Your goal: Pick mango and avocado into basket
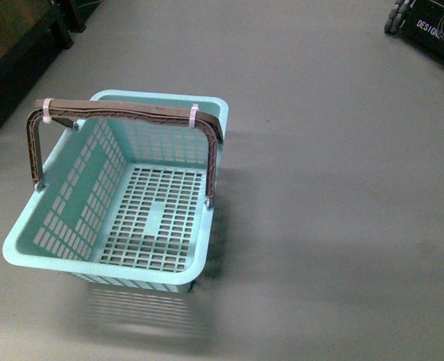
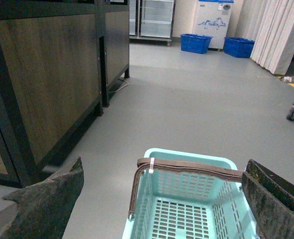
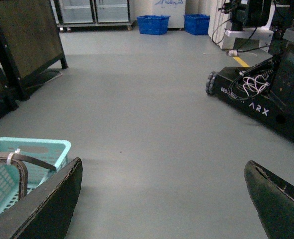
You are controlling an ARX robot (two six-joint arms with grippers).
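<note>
The light teal basket point(image 1: 52, 252) stands on the grey floor with nothing inside, its brown handle point(image 1: 124, 111) raised and tied with white zip ties. It also shows in the left wrist view as the basket point(image 2: 186, 157), and at the edge of the right wrist view as the basket point(image 3: 42, 145). My left gripper point(image 2: 161, 204) hangs open above the basket, nothing between its fingers point(image 2: 52, 204). My right gripper point(image 3: 164, 199) is open over bare floor beside the basket. The mango and the avocado are out of view. Neither arm shows in the front view.
A dark wooden cabinet point(image 2: 42, 79) stands left of the basket. Another black wheeled robot base point(image 3: 266, 94) sits on the floor to the right. Blue crates point(image 2: 196, 42) and glass-door fridges line the far wall.
</note>
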